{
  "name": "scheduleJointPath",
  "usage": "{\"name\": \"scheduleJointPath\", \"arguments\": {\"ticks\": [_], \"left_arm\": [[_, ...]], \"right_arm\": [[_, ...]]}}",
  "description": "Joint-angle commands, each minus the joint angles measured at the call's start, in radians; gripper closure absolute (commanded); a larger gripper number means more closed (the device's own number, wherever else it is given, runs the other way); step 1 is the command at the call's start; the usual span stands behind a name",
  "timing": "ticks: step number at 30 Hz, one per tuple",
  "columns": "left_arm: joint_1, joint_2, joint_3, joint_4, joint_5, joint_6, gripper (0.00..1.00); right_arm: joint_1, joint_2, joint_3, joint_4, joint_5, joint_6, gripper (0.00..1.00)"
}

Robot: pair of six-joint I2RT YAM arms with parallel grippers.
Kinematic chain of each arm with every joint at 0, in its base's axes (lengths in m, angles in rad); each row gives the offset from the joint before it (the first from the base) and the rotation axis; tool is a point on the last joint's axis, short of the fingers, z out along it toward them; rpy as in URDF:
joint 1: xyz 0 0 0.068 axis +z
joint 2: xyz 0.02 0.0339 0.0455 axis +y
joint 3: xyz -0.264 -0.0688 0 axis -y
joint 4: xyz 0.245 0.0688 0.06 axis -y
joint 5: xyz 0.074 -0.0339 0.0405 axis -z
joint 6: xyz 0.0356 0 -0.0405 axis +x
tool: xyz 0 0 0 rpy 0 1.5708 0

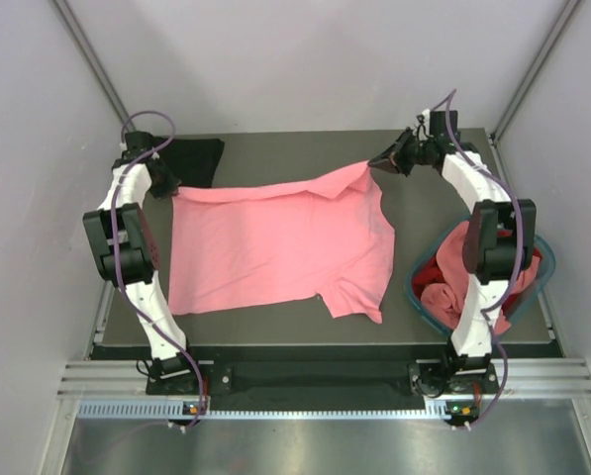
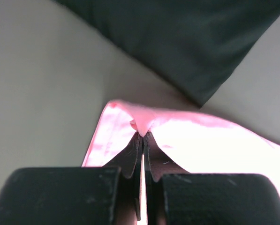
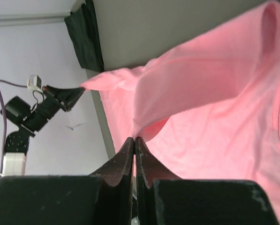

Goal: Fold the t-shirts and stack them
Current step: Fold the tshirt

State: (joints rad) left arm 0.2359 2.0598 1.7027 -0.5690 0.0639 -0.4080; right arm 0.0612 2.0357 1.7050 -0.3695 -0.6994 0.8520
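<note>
A salmon pink t-shirt point(image 1: 275, 247) lies spread over the middle of the table, its far edge lifted. My left gripper point(image 1: 169, 188) is shut on its far left corner point(image 2: 142, 124). My right gripper point(image 1: 379, 161) is shut on its far right corner point(image 3: 140, 126) and holds it above the table. A black t-shirt point(image 1: 194, 158) lies at the far left, also in the left wrist view point(image 2: 186, 42). A red t-shirt point(image 1: 436, 297) and more pink cloth point(image 1: 455, 262) lie in the basket.
A round teal basket point(image 1: 415, 292) stands at the right near edge, under the right arm. White walls close in the table at the left, right and back.
</note>
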Motion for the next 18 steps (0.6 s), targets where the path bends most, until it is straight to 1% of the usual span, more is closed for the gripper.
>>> {"name": "scheduleJointPath", "arguments": {"ticks": [1,8,10,14,18], "left_arm": [[0.008,-0.053,-0.031,-0.051,-0.013,0.040,1.00],[0.016,-0.076,-0.075,-0.087,-0.016,0.049,1.00],[0.016,-0.081,-0.089,-0.092,-0.016,0.049,1.00],[0.019,-0.104,-0.126,-0.092,-0.024,0.046,1.00],[0.023,-0.112,-0.144,-0.107,-0.026,0.043,1.00]], "right_arm": [[-0.012,-0.146,-0.039,-0.052,0.008,-0.079,1.00],[-0.008,-0.227,-0.171,-0.112,0.018,-0.139,1.00],[-0.008,-0.241,-0.188,-0.144,0.034,-0.169,1.00],[-0.008,-0.261,-0.237,-0.157,0.043,-0.188,1.00],[-0.008,-0.275,-0.242,-0.192,0.061,-0.221,1.00]]}}
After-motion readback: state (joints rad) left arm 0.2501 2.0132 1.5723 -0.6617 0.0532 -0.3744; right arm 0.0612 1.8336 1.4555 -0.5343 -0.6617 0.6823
